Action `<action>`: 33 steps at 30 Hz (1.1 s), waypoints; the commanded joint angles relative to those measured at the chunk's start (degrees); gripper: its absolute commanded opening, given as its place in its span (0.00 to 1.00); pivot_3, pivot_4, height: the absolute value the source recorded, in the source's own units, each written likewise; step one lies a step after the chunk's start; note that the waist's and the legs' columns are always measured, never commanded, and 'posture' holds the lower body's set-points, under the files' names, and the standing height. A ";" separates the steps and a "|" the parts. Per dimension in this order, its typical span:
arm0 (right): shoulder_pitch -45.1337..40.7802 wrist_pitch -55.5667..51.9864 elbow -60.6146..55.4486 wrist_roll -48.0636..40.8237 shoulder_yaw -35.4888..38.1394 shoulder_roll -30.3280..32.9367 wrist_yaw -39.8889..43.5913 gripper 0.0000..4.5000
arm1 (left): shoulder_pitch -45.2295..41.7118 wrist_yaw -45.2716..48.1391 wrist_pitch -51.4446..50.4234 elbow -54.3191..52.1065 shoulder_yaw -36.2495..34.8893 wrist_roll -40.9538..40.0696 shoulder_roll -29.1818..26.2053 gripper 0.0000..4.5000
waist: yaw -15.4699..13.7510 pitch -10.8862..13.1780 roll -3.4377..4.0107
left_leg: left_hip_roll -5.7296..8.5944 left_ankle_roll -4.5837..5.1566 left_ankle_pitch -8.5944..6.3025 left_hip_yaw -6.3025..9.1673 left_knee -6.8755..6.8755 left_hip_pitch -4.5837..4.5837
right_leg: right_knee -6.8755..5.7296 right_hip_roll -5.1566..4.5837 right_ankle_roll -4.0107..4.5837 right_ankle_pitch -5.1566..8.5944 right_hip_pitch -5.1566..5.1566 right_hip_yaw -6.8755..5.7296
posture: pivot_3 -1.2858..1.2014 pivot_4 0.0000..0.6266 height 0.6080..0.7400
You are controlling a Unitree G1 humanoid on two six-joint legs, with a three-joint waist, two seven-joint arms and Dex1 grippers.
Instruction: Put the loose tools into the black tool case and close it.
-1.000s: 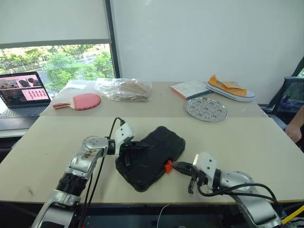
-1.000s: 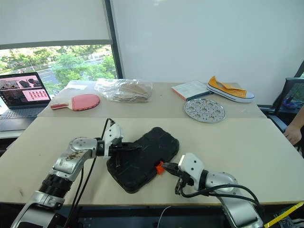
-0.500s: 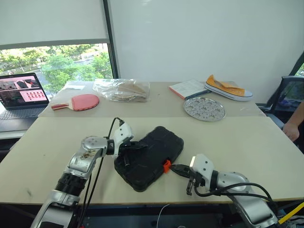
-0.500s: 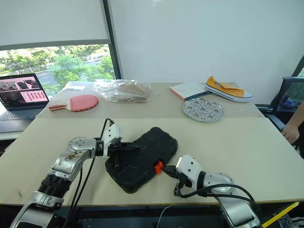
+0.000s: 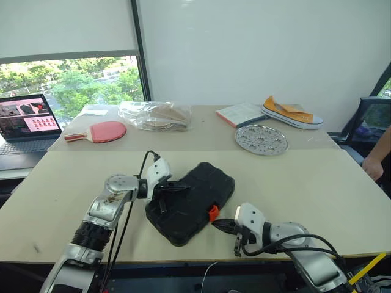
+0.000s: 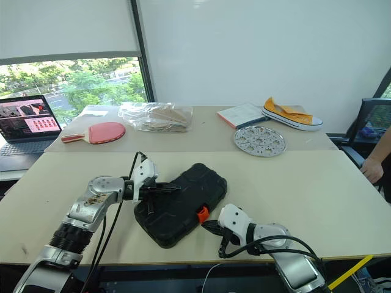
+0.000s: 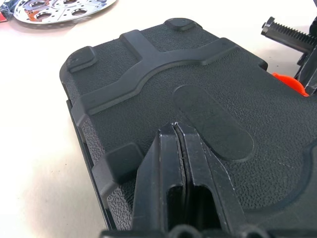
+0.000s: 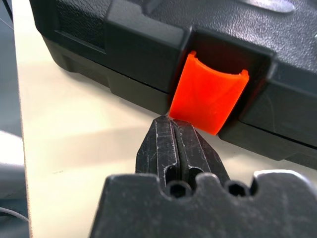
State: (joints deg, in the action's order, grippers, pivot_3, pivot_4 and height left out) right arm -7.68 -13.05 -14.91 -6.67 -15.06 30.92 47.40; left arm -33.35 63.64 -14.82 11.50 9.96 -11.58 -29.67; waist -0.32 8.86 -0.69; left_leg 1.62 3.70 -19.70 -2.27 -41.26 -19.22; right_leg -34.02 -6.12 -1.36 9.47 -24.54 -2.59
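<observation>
The black tool case [image 5: 197,194] lies closed and flat in the middle of the near table, its orange latch [image 5: 213,212] facing my right arm. My left gripper [image 5: 184,187] is shut, and its tips rest on the textured lid [image 7: 198,74] near the case's left end. My right gripper [image 8: 172,124] is shut, with its tips low on the table just under the latch's [image 8: 210,96] lower edge. Whether they touch it is unclear. The loose tools are out of view.
On the far table sit a red paddle [image 5: 101,131], a plastic bag [image 5: 156,115], a book [image 5: 241,114], a yellow shoe [image 5: 292,113] and a perforated metal disc [image 5: 261,139]; a laptop sits on a separate surface to the left. A person's hand [image 5: 374,166] is at the right edge.
My right gripper has sunk and slid left along the table, closer under the orange latch. The left gripper stays put on the lid. The camera has shifted slightly.
</observation>
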 commanded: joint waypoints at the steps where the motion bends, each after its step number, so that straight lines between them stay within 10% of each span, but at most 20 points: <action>1: -2.27 1.68 -1.41 -0.22 1.18 -1.35 -1.31 0.00 | 1.96 0.03 -1.50 3.13 2.69 2.18 0.22 0.01 | 0.00 0.00 0.00 | 0.00 0.00 0.00 0.00 0.00 -0.01 | 0.00 0.00 0.00 0.00 -0.01 0.00 | 0.52 0.24 1.00; 33: -8.49 3.76 3.54 1.70 1.75 -5.73 -0.69 0.00 | 2.00 0.36 -1.10 6.11 4.68 4.65 0.40 0.01 | 0.31 0.01 0.02 | -0.10 -0.16 0.10 -0.01 0.25 0.01 | 0.02 0.04 0.03 0.04 -0.09 0.00 | 0.52 0.24 1.00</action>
State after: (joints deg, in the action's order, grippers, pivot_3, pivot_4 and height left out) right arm -12.89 -11.88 -8.35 -3.45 -13.37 27.14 47.33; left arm -34.18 63.80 -14.75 13.07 10.42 -10.24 -29.85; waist -0.02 8.87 -0.67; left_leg 1.52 3.54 -19.61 -2.28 -41.01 -19.21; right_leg -34.01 -6.09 -1.34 9.52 -24.63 -2.58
